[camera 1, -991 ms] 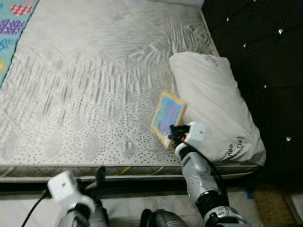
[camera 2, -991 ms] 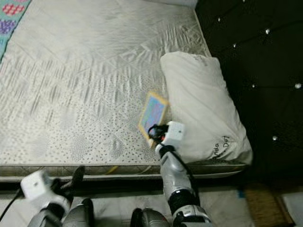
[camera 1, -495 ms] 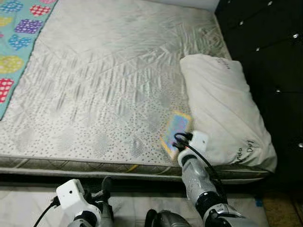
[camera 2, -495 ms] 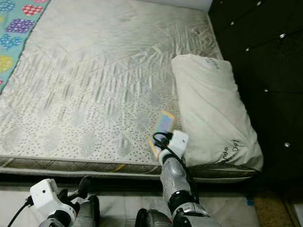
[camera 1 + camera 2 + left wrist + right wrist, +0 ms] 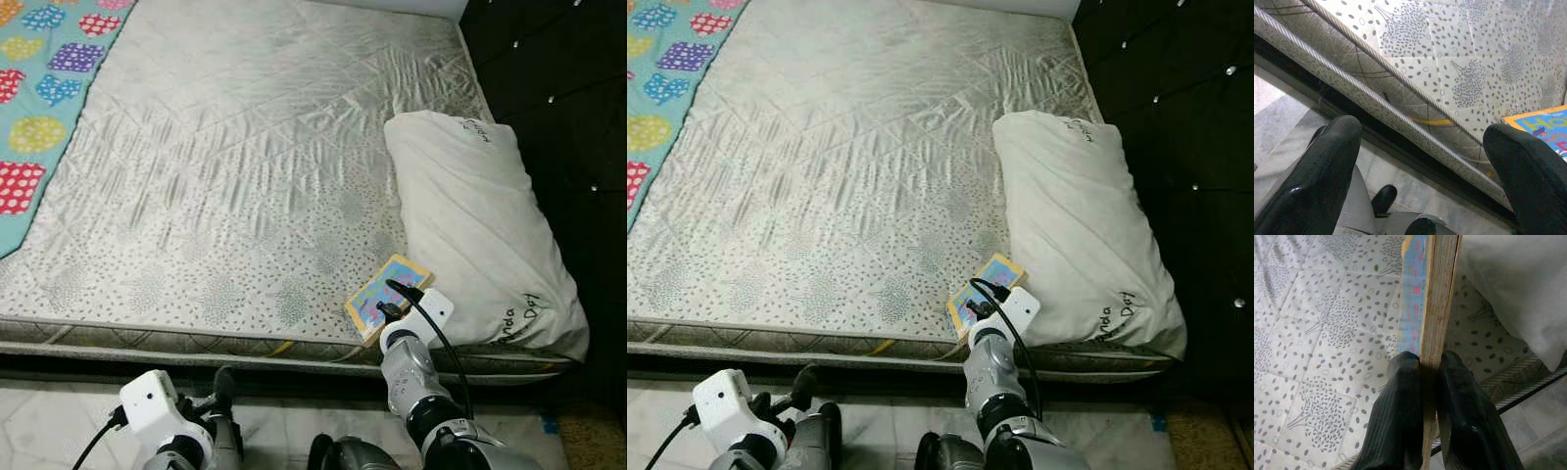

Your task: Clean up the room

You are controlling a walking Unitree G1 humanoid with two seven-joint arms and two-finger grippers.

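Book (image 5: 387, 297) lowered toward mattress edge — pinched in right hand (image 5: 1429, 367)

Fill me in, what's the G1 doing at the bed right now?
The right tool is shut on the edge of a thin, colourful picture book, holding it at the near edge of the mattress, just beside the white pillow. The left tool hangs low in front of the mattress side with its fingers spread and nothing between them. A patterned teal blanket lies along the far left of the bed.
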